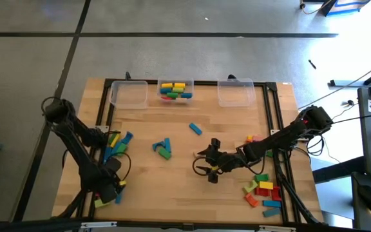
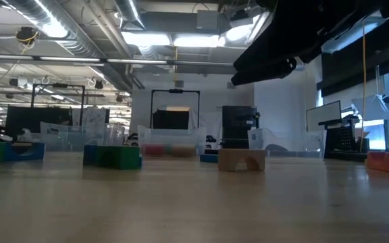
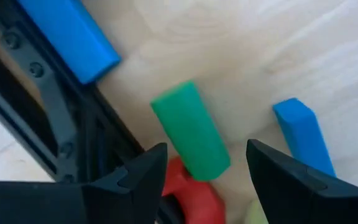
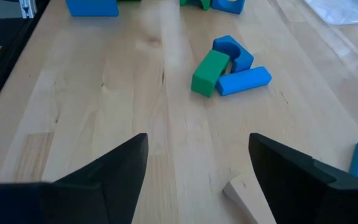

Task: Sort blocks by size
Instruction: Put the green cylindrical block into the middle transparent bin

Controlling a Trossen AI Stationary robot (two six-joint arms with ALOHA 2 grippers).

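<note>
My left tool [image 3: 207, 171] stands wide over a green block [image 3: 190, 131], hiding a red block [image 3: 191, 193]; right tool [image 4: 197, 168] wide, empty, mid-bench [image 4: 135, 93].

Three clear bins [image 1: 129, 94] along the table's [image 1: 172, 193] far edge (black-framed), grey floor [image 1: 31, 64]

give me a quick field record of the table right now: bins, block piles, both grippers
bins: three clear bins along the far edge; only the middle bin holds blocks
left pile: blocks by the left arm
centre: small blue-green cluster, lone blue block
right pile: red, yellow, green blocks at near right
left gripper: open, over a green block
right gripper: open, mid-table, empty
</note>
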